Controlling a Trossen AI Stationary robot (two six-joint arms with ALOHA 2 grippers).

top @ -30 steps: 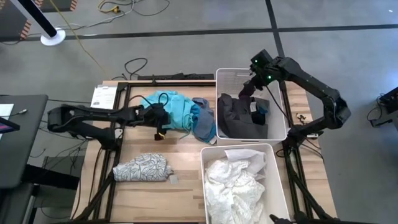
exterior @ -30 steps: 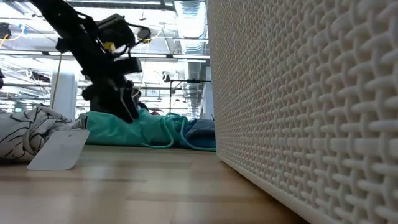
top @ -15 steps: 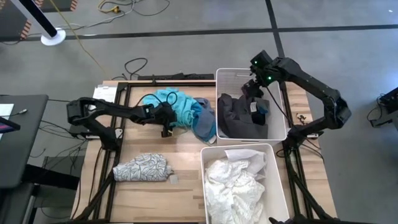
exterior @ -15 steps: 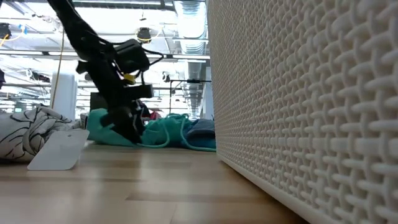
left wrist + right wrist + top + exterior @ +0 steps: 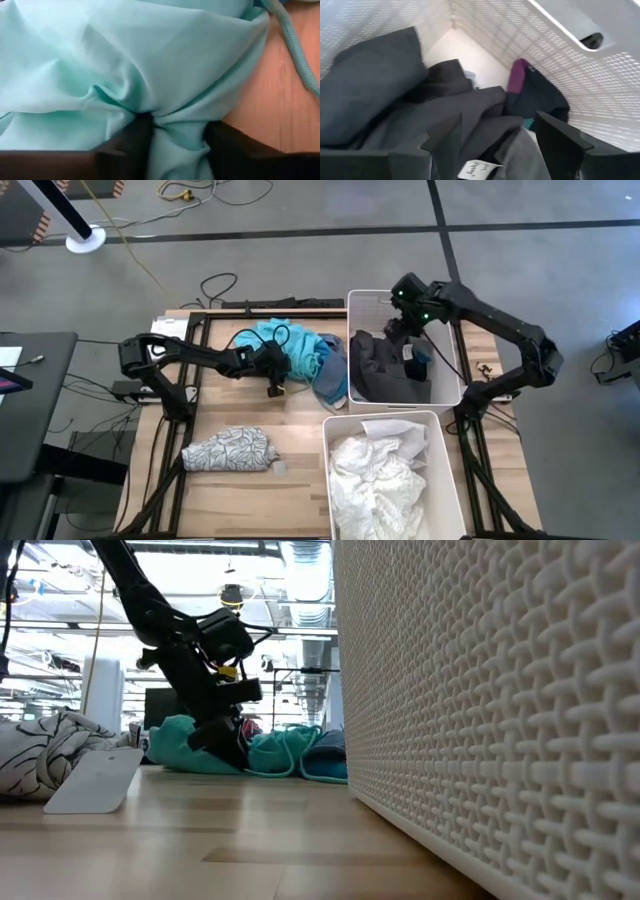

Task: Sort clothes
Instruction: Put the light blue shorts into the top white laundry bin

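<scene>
A teal garment [image 5: 300, 350] lies bunched on the far middle of the table, with a grey-blue garment [image 5: 330, 380] against its right side. My left gripper [image 5: 275, 375] reaches in from the left and is shut on the teal cloth [image 5: 125, 60]. A white leaf-print garment [image 5: 230, 448] lies at the near left. Dark grey clothes [image 5: 385, 370] fill the far bin [image 5: 375, 305]. My right gripper [image 5: 495, 145] hangs open just above them, touching nothing. White clothes [image 5: 380, 475] lie in the near bin. My left gripper pinches a gathered fold of the teal garment [image 5: 175, 125] between its two fingers, at the garment's left near side. The fingers slant down from the table's left. Creases run out from the pinch, and the garment rests on the table.
The two white bins take up the table's right half; the near bin's wall [image 5: 480, 720] fills the low view's right. A teal drawstring [image 5: 295, 45] trails on the wood. A white tag [image 5: 95, 780] lies by the leaf-print garment. Bare wood shows between the garments.
My left gripper has moved toward the table's right edge into the teal garment. The garment's left part has been pushed rightward and bunched up, while its right side by the bin has stayed. My right gripper has stayed over the dark clothes.
</scene>
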